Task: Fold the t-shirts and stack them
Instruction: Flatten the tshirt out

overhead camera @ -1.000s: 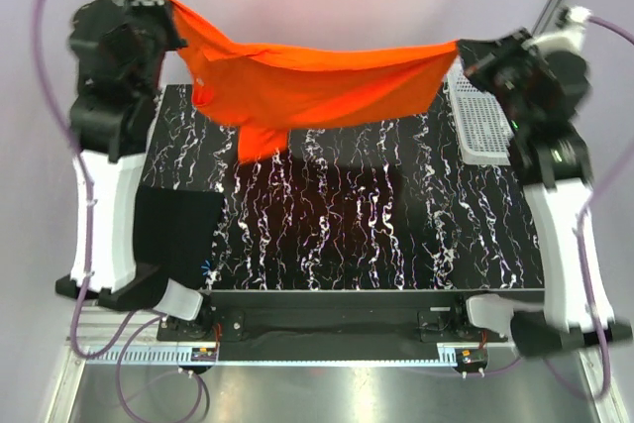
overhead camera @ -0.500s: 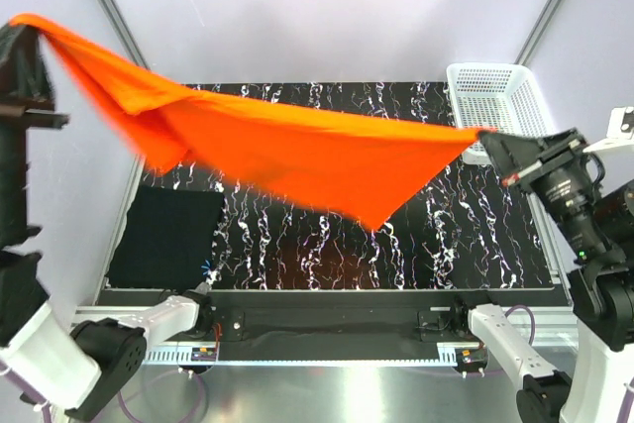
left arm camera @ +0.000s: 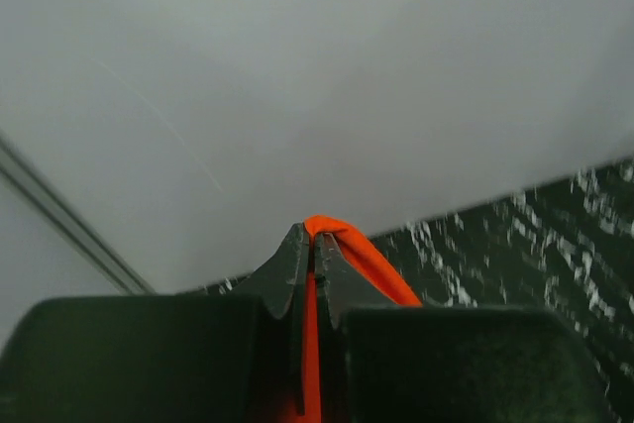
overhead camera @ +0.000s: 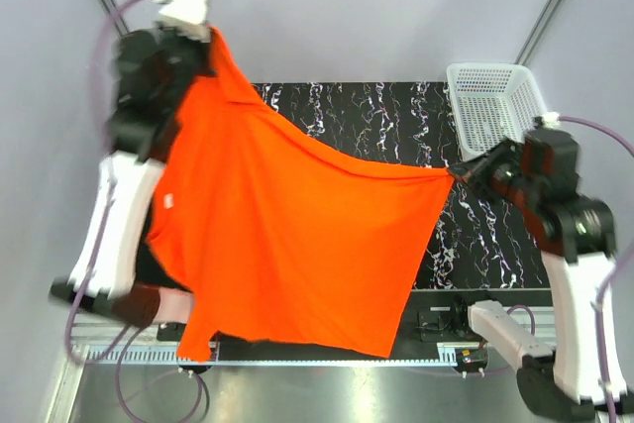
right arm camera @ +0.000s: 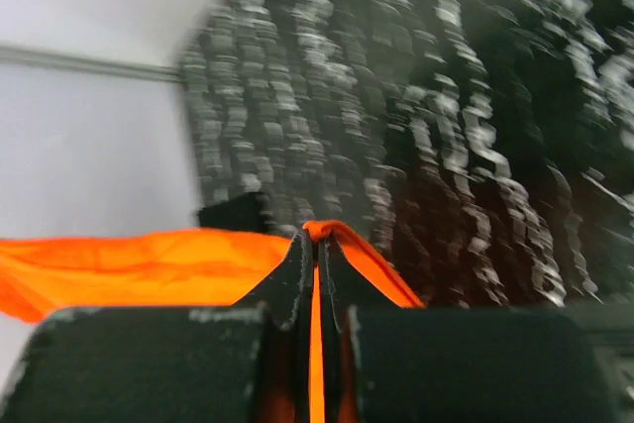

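Left side first: the left gripper (overhead camera: 206, 39) has swung back in and up high at the far-left corner, where half a second ago it was flung wide off the left edge. Its wrist view shows the jaws clenched on a pinch of orange cloth.

And the orange-red t-shirt (overhead camera: 287, 235) has opened right out! A moment ago it was a twisted band stretched across in mid-air; now it hangs as one broad sheet, sloping from that high corner toward the near edge and covering much of the marbled mat (overhead camera: 396, 126) on the worktop. The folded black shirt is hidden behind it from above.

Over to the right gripper (overhead camera: 464, 172), lower down just in front of the white basket (overhead camera: 492, 96), clamped tight on the opposite corner.

My read: the flick worked, the shirt is spread, but it is all airborne, with laying flat and folding not yet done.
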You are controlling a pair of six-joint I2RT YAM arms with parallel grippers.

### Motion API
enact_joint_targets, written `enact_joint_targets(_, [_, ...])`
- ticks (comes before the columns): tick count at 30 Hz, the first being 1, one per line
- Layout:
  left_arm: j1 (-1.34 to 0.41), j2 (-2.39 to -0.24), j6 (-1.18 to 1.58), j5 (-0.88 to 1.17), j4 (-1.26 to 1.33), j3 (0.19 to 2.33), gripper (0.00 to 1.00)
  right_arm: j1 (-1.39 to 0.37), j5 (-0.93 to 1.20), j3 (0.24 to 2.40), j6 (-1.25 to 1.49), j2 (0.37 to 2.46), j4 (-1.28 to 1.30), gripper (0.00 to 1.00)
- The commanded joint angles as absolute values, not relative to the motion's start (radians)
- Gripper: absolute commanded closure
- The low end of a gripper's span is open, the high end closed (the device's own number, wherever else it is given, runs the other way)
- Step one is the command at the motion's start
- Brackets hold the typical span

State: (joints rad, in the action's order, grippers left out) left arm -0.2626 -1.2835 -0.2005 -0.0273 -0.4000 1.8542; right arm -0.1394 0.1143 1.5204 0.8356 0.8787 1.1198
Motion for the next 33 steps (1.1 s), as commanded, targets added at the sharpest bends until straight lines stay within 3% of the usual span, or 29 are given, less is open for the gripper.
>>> enact_joint_targets(1, [-0.267,-1.478,-0.241,0.041,-0.290,1.743,0.98,-0.144,-0.021,1.454,0.833,0.995,1.209,1.00])
enact_joint_targets(6, [-0.278,-1.776,-0.239,0.089,-0.269,1.764,1.00,-0.114,-0.199,1.350,0.767,1.164,1.184,1.00])
enact_joint_targets(11, [-0.308,-2.104,-0.163,0.138,-0.232,1.926,1.00,0.136,-0.103,1.146,0.701,1.261,0.968,1.00])
enact_joint_targets(15, [-0.340,-2.248,-0.075,0.152,-0.215,2.048,1.00,0.199,-0.144,1.110,0.646,1.435,0.870,1.00])
enact_joint_targets(21, [-0.353,-2.309,0.038,0.158,-0.160,2.085,0.97,0.225,-0.143,1.184,0.620,1.621,0.821,1.00])
enact_joint_targets(33, [-0.318,-2.250,0.121,0.138,-0.150,2.077,0.96,0.268,-0.156,1.204,0.537,1.604,0.781,1.00])
